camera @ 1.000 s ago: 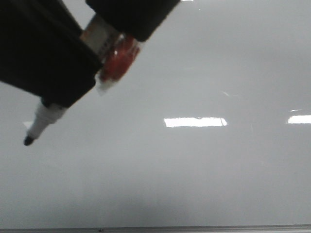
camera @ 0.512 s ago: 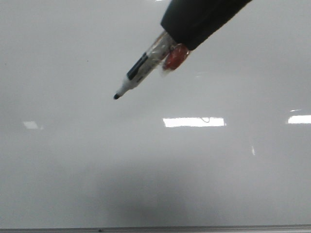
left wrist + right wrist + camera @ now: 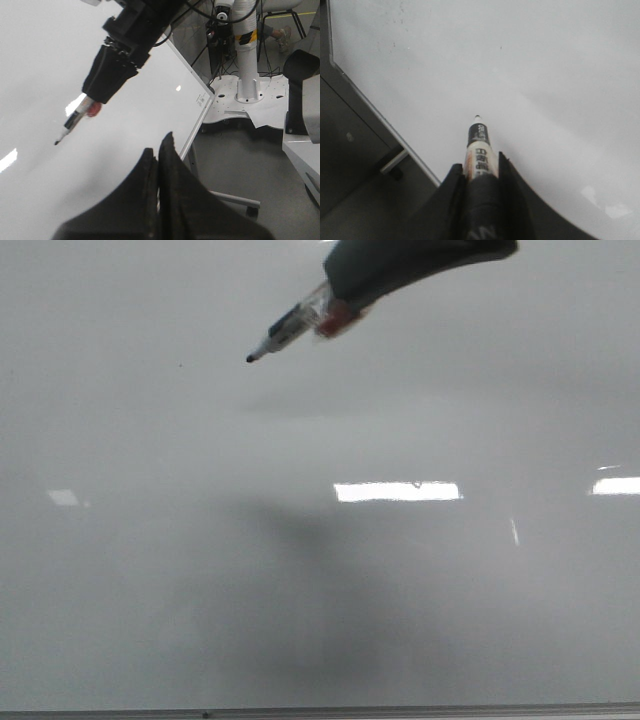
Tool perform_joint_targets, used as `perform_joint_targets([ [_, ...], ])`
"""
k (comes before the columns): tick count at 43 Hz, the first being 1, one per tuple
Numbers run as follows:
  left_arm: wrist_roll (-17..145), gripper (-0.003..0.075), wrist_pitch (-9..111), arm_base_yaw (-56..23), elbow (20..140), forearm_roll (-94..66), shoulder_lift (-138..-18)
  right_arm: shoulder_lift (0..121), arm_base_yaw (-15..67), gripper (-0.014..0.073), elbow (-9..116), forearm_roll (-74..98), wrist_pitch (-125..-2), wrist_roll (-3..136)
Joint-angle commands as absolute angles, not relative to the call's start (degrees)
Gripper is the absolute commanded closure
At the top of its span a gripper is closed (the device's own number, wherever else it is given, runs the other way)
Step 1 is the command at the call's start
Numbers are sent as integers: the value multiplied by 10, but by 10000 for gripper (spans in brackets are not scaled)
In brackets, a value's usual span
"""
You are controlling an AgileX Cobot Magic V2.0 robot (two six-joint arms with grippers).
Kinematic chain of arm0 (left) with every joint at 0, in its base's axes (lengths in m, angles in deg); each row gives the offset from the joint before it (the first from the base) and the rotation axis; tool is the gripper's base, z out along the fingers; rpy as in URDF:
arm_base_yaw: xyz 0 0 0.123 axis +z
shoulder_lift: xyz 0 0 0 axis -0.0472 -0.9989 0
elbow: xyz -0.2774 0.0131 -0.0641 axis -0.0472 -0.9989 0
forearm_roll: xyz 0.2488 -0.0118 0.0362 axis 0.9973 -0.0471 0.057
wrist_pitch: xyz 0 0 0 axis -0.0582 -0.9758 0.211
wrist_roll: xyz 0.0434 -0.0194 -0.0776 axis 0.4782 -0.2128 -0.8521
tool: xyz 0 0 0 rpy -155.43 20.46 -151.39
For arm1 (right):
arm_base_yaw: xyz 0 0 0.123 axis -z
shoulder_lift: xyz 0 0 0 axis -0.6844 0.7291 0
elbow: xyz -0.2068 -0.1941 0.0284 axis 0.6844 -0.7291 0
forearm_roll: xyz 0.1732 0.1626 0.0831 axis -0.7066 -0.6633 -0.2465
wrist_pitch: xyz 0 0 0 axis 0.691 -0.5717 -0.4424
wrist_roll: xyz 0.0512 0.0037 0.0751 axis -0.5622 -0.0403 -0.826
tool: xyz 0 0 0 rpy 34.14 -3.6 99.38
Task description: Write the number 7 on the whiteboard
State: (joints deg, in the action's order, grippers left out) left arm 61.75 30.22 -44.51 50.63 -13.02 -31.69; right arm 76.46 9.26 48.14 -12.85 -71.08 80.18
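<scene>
Whiteboard (image 3: pixel 150 570), large glossy pale grey-white panel, fills front view; no black number 7 stroke visible yet. Right gripper (image 3: pixel 479 172) pinching slim clear-barrelled black-tip marker (image 3: pixel 290 328), tip aimed at upper centre-left of board; contact not discernible. Left gripper (image 3: pixel 158 157) pressed together, holding nothing, well clear. Advice: seat tip lightly, draw short bar rightward, then slanted downstroke under even pressure.

The right end effector (image 3: pixel 345 300) reaches in from the upper edge of the front view, its dark fingers (image 3: pixel 512 192) clamped on a marker (image 3: pixel 290 328) that points down and to the left. The left end effector (image 3: pixel 157 150) hangs apart from it, its two fingers pressed together with nothing between them.
</scene>
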Motion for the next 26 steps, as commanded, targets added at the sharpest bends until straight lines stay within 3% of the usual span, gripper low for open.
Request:
perform_joint_targets([
  [1, 610, 741, 346, -445, 520, -147, -323, 806, 95, 654, 556, -143, -680, 811],
  [13, 610, 741, 346, -445, 520, -147, -323, 929, 95, 654, 657, -143, -682, 811],
  [26, 610, 741, 346, -445, 520, -147, -323, 932, 132, 654, 657, -144, -677, 811],
])
